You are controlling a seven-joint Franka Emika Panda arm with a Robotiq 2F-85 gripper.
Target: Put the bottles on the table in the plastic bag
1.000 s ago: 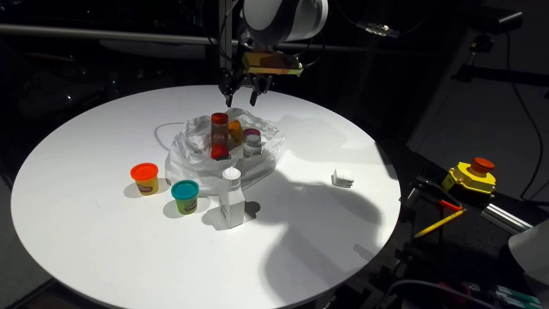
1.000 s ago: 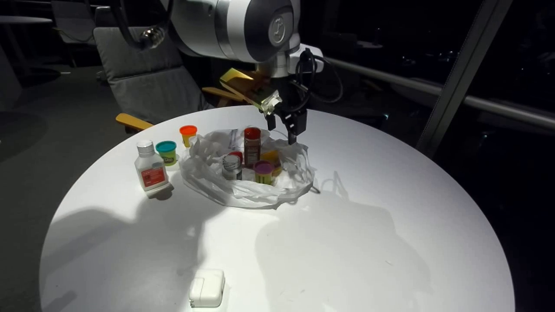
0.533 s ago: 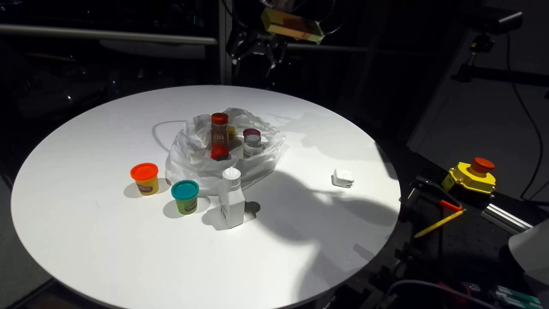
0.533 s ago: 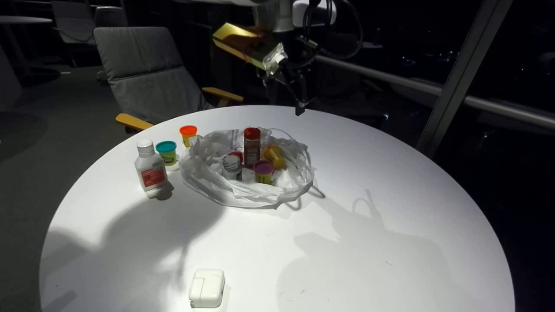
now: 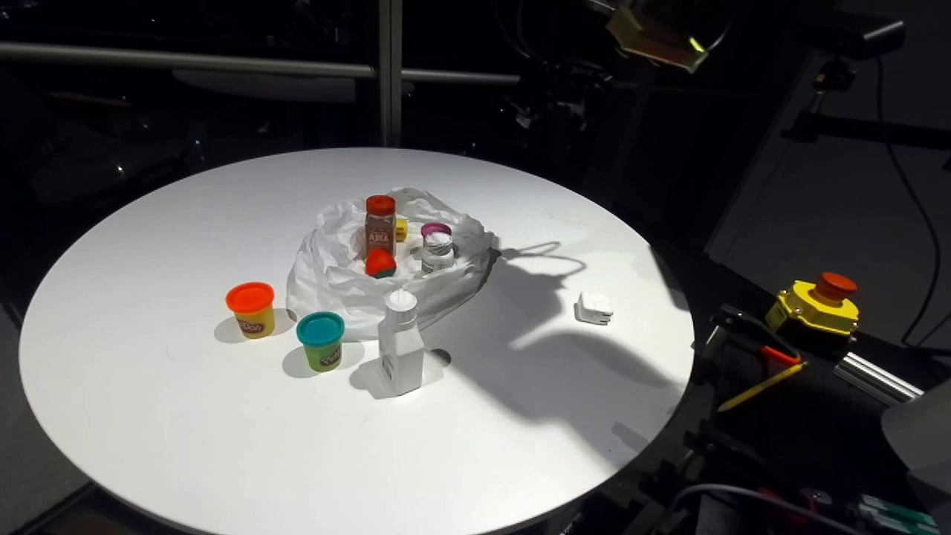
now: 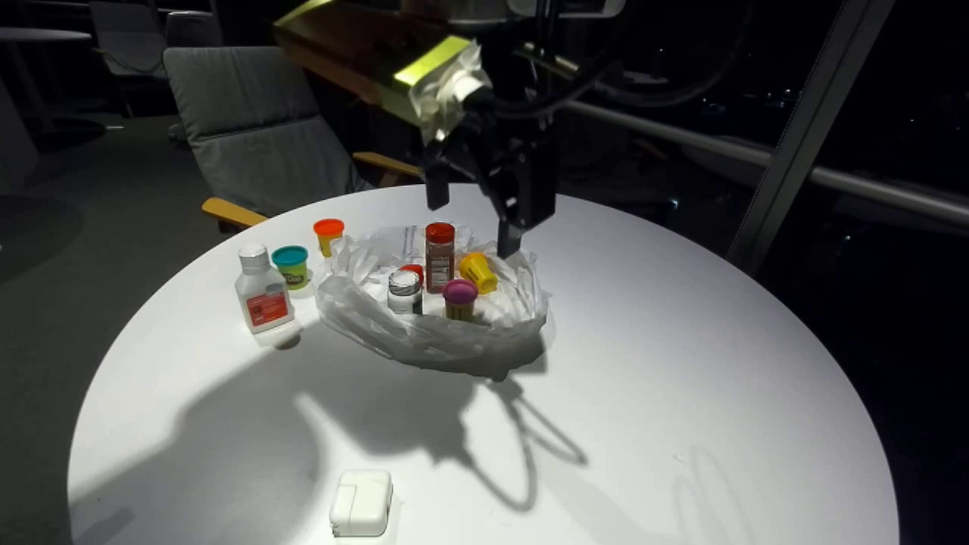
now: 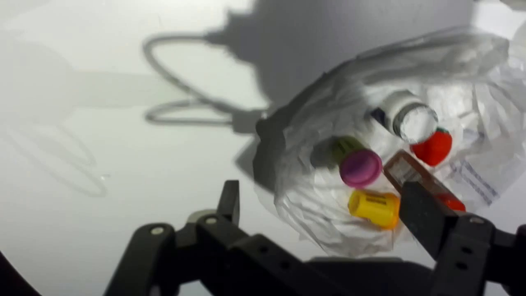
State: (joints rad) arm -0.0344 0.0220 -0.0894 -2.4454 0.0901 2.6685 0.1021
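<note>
On the table [image 5: 186, 446] the plastic bag [image 6: 363, 325] lies spread, its mouth facing up. Inside stand a red-capped brown bottle [image 6: 440, 265], a silver-topped white bottle [image 7: 411, 119] and a purple-lidded pot [image 7: 360, 167]. A yellow pot [image 7: 374, 207] rests on its side among them, beside a red piece [image 7: 434, 148]. Outside the bag are a white bottle [image 6: 263, 299], a teal-lidded pot [image 5: 321, 342] and an orange-lidded pot [image 5: 251, 308]. My gripper [image 7: 322, 191] hangs in the air above the bag's level, open and holding nothing; in an exterior view the dark background nearly hides it.
A white charger block [image 6: 362, 503] sits on the table, apart from the bag. Beside the table a yellow box with a red button [image 5: 817, 305] and a pencil [image 5: 761, 386] lie on a dark surface. A grey chair [image 6: 257, 136] stands past the table edge.
The gripper has opened wider, risen from just above the bag's far side and swung away from it. The yellow pot has dropped and settled on its side inside the bag.
</note>
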